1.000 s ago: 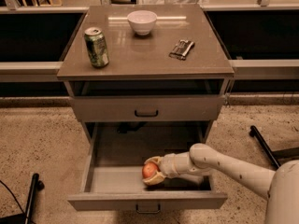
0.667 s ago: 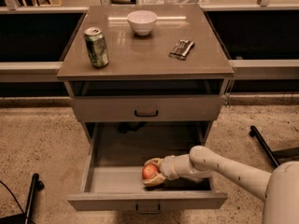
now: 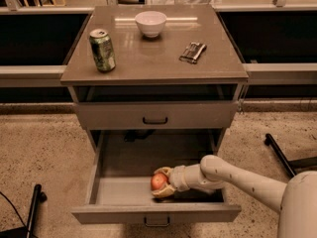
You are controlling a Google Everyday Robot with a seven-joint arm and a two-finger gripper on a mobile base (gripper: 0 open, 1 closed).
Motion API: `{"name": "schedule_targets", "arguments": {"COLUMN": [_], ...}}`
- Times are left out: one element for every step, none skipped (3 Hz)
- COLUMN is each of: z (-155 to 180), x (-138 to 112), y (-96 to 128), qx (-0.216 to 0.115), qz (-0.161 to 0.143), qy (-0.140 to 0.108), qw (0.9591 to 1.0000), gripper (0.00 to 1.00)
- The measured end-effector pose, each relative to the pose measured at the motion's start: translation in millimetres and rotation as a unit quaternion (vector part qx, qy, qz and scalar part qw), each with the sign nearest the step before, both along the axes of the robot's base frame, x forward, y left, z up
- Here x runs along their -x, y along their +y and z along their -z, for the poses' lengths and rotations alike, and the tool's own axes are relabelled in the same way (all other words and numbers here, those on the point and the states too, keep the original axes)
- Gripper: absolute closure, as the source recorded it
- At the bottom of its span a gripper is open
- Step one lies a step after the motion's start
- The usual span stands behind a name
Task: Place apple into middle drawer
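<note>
The apple (image 3: 158, 181), round and orange-red, sits low inside the open middle drawer (image 3: 124, 190), near the middle of its grey tray. My gripper (image 3: 163, 182) reaches in from the right, and its pale fingers (image 3: 163, 192) are open around the apple, one above and one below. The white arm (image 3: 233, 177) runs over the drawer's right side. The drawer is pulled far out, with a small handle (image 3: 156, 222) on its front panel.
The cabinet top (image 3: 153, 53) holds a green can (image 3: 102, 50), a white bowl (image 3: 150, 23) and a dark snack packet (image 3: 192, 52). A shut upper drawer (image 3: 155, 114) with a black handle is above. A black stand leg (image 3: 280, 152) lies right, another (image 3: 33, 207) left.
The gripper and apple stay nearly in place in the drawer; the arm shifted very slightly left.
</note>
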State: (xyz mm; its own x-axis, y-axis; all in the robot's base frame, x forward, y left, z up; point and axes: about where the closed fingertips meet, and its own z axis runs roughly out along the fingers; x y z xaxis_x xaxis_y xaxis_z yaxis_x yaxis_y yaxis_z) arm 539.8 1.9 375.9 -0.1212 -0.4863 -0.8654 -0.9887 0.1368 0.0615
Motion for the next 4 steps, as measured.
{"name": "schedule_targets", "arguments": {"z": [-3.9,-41.4,-87.1,-89.2], "x": [0.6,2.8,10.2,14.4], "y": [0.0,-22.0,-62.7,-66.6], "qx": [0.002,0.007,-0.002,-0.004], "qz": [-0.005,-0.014,-0.019,-0.022], "qy": [-0.002,-0.032,-0.060,-0.058], "qw": [1.0000,0.9994,0.9980,0.9980], "gripper": [0.00,0.00,0.00,0.00]}}
